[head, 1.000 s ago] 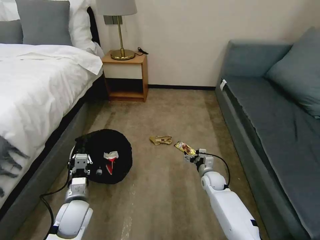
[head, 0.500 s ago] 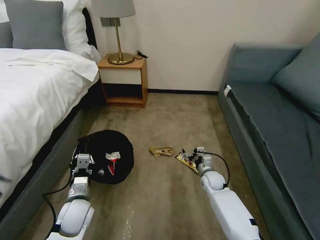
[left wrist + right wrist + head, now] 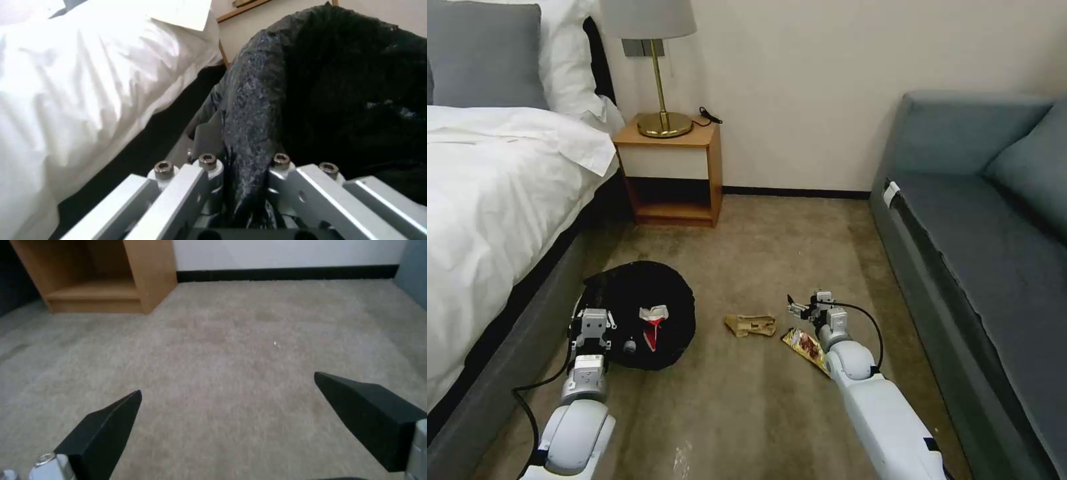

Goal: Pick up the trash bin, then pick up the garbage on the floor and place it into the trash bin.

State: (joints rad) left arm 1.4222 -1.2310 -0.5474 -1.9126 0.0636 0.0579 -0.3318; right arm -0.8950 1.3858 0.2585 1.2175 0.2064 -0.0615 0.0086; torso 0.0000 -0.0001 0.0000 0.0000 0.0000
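trash bin (image 3: 639, 313) is held at its bag-lined rim by the clenched left gripper (image 3: 591, 325), beside the bed (image 3: 487, 200). right gripper (image 3: 800, 309) is spread wide, empty, above the carpet (image 3: 747, 400). snack wrapper (image 3: 806, 348) lies just beside it; paper wrapper (image 3: 751, 325) near. gripper should be lowered squarely over one wrapper before closing.

A bedroom: white-sheeted bed (image 3: 487, 180), lamp (image 3: 650, 40) on nightstand (image 3: 670, 170), grey sofa (image 3: 980, 247).

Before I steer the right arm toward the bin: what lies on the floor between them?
In the head view, the tan paper wrapper lies on bare carpet between the right gripper and the trash bin, apart from both.
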